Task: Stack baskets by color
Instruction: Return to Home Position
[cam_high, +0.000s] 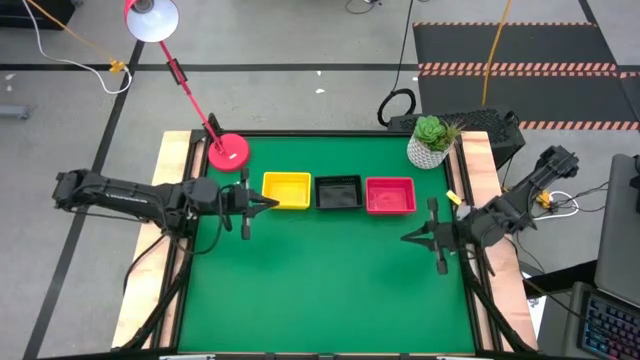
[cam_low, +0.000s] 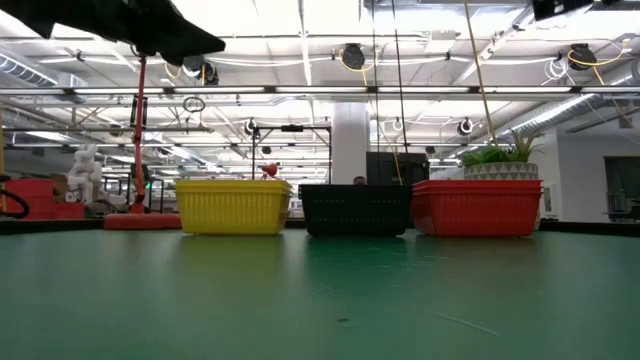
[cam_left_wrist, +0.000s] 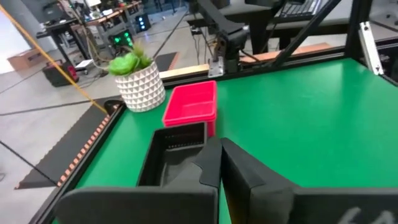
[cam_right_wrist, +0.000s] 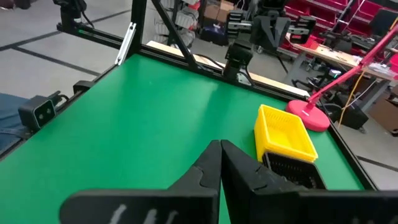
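Yellow (cam_high: 286, 189), black (cam_high: 338, 192) and red (cam_high: 390, 195) baskets stand side by side in a row on the green table, bottoms down, toward its far side. In the low view they show as yellow (cam_low: 232, 207), black (cam_low: 355, 210) and red (cam_low: 476, 207), the red one with nested rims. My left gripper (cam_high: 272, 203) is shut and hovers near the yellow basket's near left corner, raised above it (cam_low: 190, 40). My right gripper (cam_high: 405, 238) is shut and hangs over the table's right part, nearer than the red basket. Both hold nothing.
A round red lamp base (cam_high: 228, 152) stands at the far left corner, its red arm reaching away past the table. A white plant pot (cam_high: 432, 150) stands at the far right corner. The near half of the green surface (cam_high: 320, 290) is free room.
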